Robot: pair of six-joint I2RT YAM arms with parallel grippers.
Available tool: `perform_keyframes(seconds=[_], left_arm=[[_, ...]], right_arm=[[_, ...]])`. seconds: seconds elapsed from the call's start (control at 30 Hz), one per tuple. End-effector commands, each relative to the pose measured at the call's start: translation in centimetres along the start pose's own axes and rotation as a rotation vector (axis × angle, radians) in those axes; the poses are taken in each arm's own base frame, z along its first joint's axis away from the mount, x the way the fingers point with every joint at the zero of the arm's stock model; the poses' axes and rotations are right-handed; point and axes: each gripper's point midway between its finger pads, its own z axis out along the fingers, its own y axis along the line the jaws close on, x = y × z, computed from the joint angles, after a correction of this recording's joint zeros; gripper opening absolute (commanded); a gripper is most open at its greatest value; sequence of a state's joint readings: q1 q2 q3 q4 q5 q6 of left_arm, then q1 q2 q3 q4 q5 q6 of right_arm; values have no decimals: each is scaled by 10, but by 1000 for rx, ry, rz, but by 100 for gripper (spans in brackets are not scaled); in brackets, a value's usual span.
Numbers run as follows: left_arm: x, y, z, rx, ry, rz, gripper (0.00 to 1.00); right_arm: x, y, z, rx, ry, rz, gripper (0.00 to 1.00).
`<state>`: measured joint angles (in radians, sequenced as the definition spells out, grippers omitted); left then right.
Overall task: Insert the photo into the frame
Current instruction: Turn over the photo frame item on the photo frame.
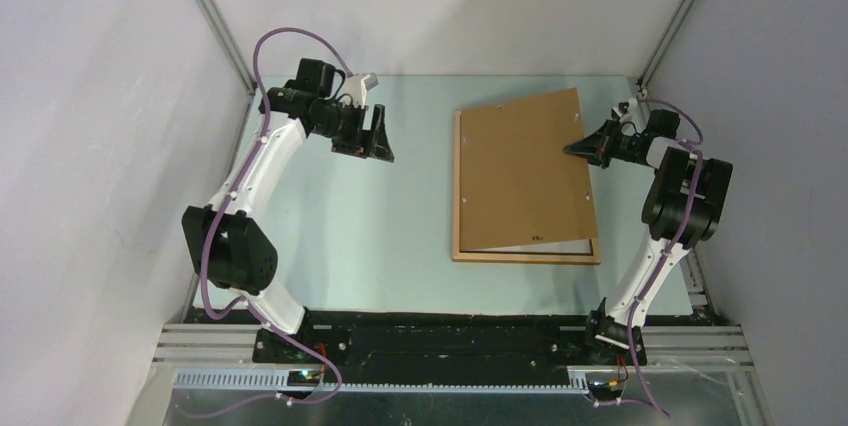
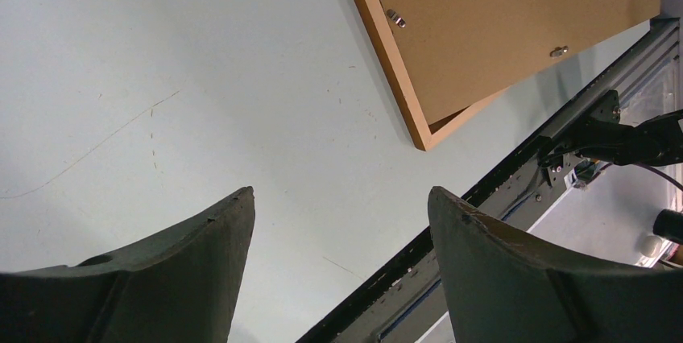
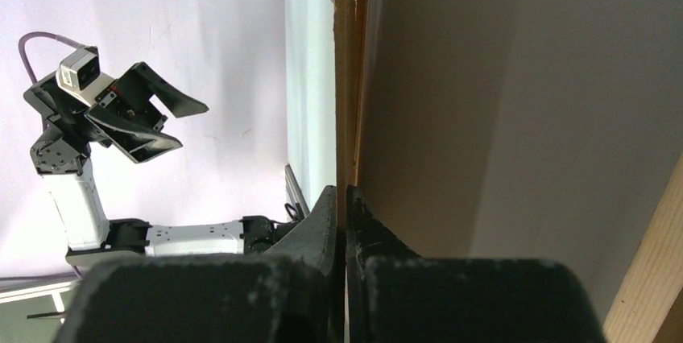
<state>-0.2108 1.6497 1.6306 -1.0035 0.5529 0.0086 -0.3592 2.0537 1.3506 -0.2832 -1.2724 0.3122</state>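
The frame (image 1: pixel 457 186) lies flat on the right half of the table, its light wood rails showing at the left and near sides (image 2: pixel 387 61). A plain brown backing board (image 1: pixel 520 176) rests askew over it, its right side raised. My right gripper (image 1: pixel 578 149) is shut on that board's right edge, the thin edge pinched between the fingertips (image 3: pixel 345 192). Most of the photo is hidden under the board; only a white strip (image 1: pixel 565 243) shows inside the frame's near rail. My left gripper (image 1: pixel 385 136) hovers open and empty over the table's far left (image 2: pixel 342 198).
Small metal turn clips (image 2: pixel 395 18) sit on the backing board near its edges. The black base rail (image 1: pixel 440 331) runs along the near edge. Grey walls with aluminium posts (image 1: pixel 215 16) close in the table on the left, back and right.
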Motion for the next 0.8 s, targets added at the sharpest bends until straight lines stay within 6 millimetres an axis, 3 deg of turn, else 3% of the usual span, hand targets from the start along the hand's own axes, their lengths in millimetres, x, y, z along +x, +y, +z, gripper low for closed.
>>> perform_keyframes(seconds=[0.0, 0.77], left_arm=[[-6, -1, -7, -1, -37, 41, 83], [-5, 0, -5, -4, -32, 38, 83]], right_arm=[[-3, 18, 0, -75, 29, -9, 0], [8, 2, 5, -62, 55, 18, 0]])
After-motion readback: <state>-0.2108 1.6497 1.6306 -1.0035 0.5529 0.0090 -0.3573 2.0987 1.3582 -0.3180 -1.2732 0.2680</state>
